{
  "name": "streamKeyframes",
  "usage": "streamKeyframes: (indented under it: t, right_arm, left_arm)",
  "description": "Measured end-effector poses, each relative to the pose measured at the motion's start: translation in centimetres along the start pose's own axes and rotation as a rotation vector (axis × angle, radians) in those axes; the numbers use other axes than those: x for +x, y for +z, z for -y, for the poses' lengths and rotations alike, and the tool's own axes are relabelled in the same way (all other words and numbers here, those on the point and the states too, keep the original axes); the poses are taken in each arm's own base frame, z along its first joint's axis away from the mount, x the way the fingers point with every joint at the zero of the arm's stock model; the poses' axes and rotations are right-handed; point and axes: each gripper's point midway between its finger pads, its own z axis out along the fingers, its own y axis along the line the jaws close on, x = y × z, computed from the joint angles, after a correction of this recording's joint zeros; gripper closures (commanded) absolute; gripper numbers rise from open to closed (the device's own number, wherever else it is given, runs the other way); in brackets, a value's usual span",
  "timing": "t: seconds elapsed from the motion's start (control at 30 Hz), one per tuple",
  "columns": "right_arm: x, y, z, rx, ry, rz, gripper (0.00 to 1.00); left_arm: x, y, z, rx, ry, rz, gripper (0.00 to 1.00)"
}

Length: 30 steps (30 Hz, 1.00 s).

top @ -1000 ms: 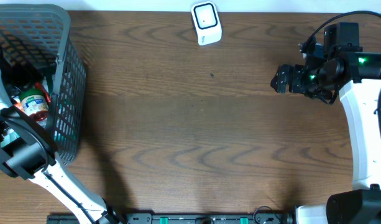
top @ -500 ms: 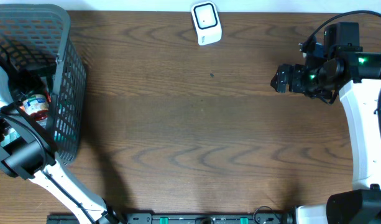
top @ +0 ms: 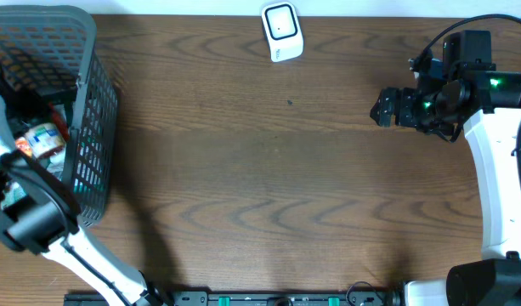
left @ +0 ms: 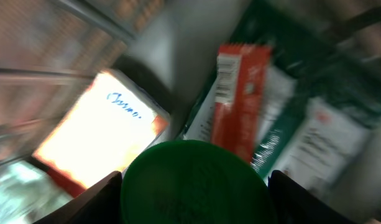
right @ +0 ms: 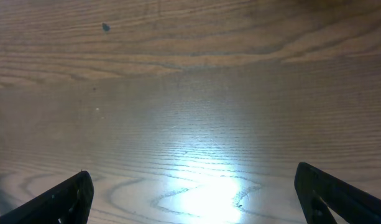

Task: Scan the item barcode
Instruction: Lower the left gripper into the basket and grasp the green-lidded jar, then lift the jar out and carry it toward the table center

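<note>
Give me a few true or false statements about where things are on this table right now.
The scanner sits inside the basket. False: it stands on the table, apart from the basket.
The right gripper is open with nothing between its fingers. True.
The left gripper is down in the basket. True.
The lid between the left gripper's fingers is red. False: it is green.
</note>
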Motion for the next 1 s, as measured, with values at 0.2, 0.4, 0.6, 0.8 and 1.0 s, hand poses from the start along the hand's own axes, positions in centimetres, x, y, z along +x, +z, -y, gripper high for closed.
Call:
streamKeyframes:
  t: [0.2, 0.4, 0.6, 0.8, 1.0]
  right_arm:
    - [0.0, 0.0, 0.0, 0.000, 0.000, 0.000, 0.01]
    - [0.0, 0.0, 0.0, 0.000, 0.000, 0.000, 0.01]
    - [-0.5, 0.0, 0.0, -0.002, -0.004, 0.021, 0.01]
    - [-1.6, -0.2, 0.4, -0.002, 0.001, 0.064, 0.01]
    - [-2.5, -0.4, 1.1, 0.002, 0.014, 0.099, 0.01]
  left_arm:
    - [-2.1, -9.6, 0.4, 0.033, -0.017, 0.212, 0.48]
    - [-2.4, -17.1, 0.5, 0.064, -0.047, 0.374, 0.48]
    - [-2.0, -24.4, 1.4, 0.113, -0.059, 0.547, 0.48]
    - [1.8, -33.6, 5.9, 0.240, 0.042, 0.736, 0.48]
    - [7.4, -38.8, 12.8, 0.445, 0.209, 0.780, 0.48]
